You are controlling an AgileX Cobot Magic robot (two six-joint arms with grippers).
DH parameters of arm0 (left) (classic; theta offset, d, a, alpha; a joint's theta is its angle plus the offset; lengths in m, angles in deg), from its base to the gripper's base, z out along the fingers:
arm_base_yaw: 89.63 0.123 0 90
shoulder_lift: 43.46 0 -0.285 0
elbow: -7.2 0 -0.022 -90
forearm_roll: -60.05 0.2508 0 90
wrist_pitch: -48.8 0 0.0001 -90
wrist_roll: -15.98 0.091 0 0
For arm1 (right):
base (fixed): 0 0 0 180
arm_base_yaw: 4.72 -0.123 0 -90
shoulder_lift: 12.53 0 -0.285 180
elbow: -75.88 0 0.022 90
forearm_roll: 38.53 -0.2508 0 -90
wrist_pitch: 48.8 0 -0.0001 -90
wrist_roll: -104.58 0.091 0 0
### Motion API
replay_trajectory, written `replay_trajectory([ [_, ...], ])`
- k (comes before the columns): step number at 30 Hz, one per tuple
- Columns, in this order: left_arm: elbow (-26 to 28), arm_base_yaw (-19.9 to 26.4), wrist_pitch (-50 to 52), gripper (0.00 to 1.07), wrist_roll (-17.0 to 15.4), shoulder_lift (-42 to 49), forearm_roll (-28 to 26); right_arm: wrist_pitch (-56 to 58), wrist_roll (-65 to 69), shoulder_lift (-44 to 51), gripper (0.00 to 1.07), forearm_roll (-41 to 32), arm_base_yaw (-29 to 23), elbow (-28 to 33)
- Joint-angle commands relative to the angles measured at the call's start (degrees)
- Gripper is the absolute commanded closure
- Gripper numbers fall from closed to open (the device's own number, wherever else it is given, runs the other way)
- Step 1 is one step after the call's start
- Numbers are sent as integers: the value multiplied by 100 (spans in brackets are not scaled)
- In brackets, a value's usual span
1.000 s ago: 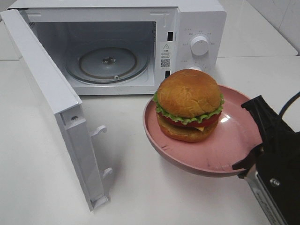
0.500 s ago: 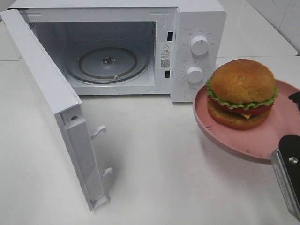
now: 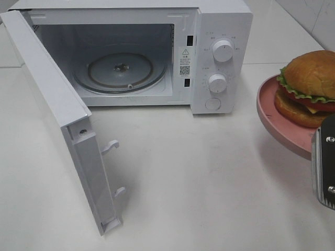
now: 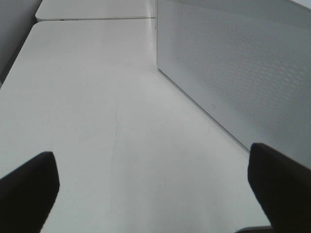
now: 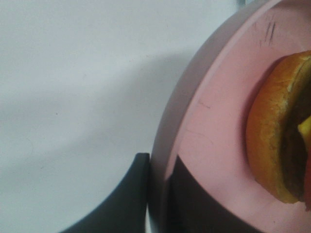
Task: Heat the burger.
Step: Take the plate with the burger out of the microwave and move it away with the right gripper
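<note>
Currently right end effector (image 5: 158,194) clamps pink plate (image 3: 272,112) rim, burger (image 3: 309,86) aboard; open microwave (image 3: 131,57) lies far-left; left end effector (image 4: 155,189) gapes empty.

my right gripper (image 5: 158,194) is clamped tight on a rim. left gripper (image 4: 153,189) hangs with jaws spread wide, holding nothing.

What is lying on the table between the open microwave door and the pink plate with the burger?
Nothing: in the exterior high view, the table is bare between the microwave door and the pink plate carrying the burger.
</note>
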Motion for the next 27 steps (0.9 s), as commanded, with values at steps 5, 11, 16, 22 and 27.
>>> replay_trajectory([
  [5, -17, 17, 74, 9, -40, 29, -17, 344, 1306, -80, 104, 802, 0, -34],
  [11, -17, 17, 74, 9, -40, 29, -17, 900, 2962, -453, 103, 1306, 0, -34],
  [16, -17, 17, 74, 9, -40, 29, -17, 1180, 4097, -796, 102, 1490, 0, -34],
  [22, -17, 17, 74, 9, -40, 29, -17, 1197, 5099, -1220, 102, 1513, 0, -34],
  [27, -17, 17, 74, 9, -40, 29, -17, 1232, 5907, -1667, 101, 1644, 0, -40],
])
